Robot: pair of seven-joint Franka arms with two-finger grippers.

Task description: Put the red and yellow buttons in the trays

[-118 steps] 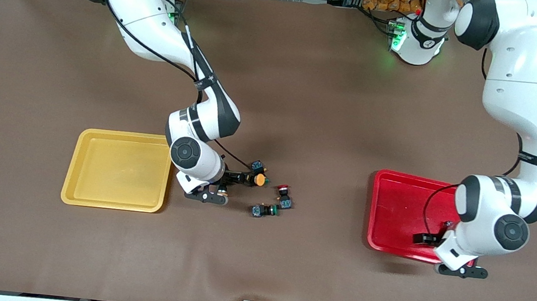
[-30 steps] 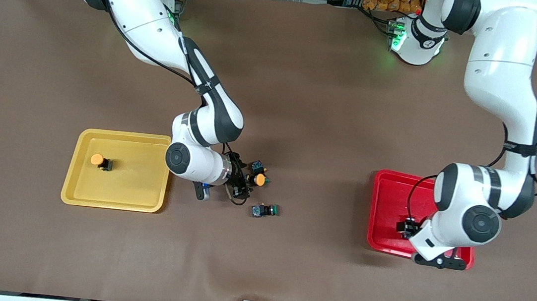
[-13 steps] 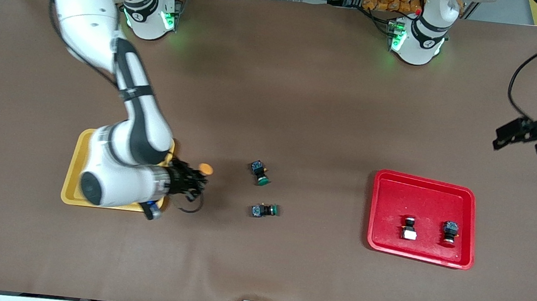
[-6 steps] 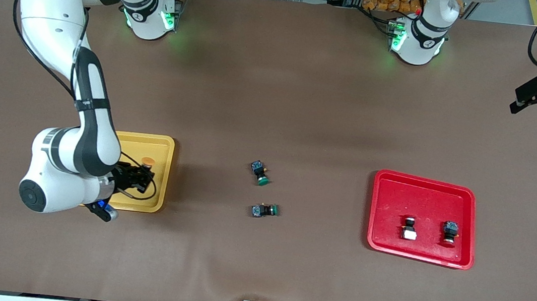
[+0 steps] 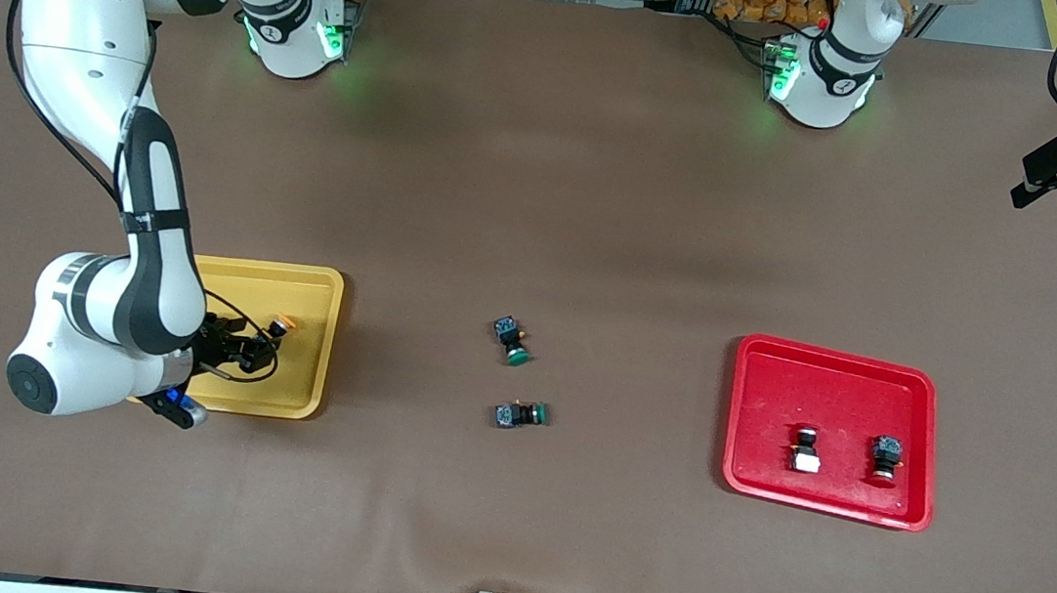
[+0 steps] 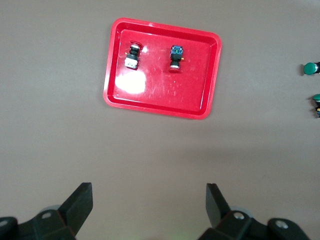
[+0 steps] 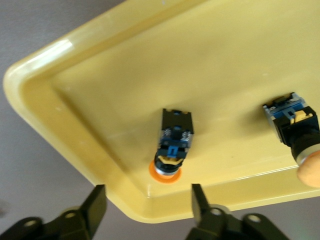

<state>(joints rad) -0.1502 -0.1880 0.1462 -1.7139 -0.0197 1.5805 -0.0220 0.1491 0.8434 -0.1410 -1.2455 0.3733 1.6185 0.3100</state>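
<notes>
Both red buttons (image 5: 805, 448) lie in the red tray (image 5: 767, 361), and both yellow buttons (image 7: 173, 141) lie in the yellow tray (image 5: 314, 279), so the sorting appears complete; two green-capped switches (image 5: 512, 341) remain on the table between the trays. The right gripper (image 7: 145, 200) hovers over the yellow tray, jaws parted and empty, one yellow button lying on the tray floor below the gap. The left gripper (image 6: 149, 200) waits high, well apart from the red tray, jaws wide and empty.
</notes>
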